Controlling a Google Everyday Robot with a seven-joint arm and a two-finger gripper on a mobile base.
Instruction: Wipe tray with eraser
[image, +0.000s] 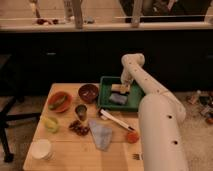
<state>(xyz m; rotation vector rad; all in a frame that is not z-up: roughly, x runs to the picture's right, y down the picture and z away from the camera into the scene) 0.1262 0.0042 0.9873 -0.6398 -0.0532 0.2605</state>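
Now, working outward from the near edge of the desk (65, 150), taking the tray as our marker: a white cup (41, 148) sits at the near left corner, well short of the tray, with a blue-grey cloth (101, 135) and a red fruit (132, 136) closer in. Just in front of the tray's near wall lies a long white utensil (116, 120); to the tray's left sit a dark bowl (88, 93) and an orange bowl (59, 100).

On to the green tray (106, 93) itself. Inside it, a small grey-blue pad (118, 98) lies toward the near side. Just beyond that, toward the far wall, is the eraser (120, 88), its long axis running roughly across the tray, left to right. The end effector (123, 86) is down on it from above, closed on the eraser. So the eraser sits directly beneath the single arm's tool, and the unwiped floor stretches to its left and nearer side; a wiping stroke, I'd judge, goes that way.
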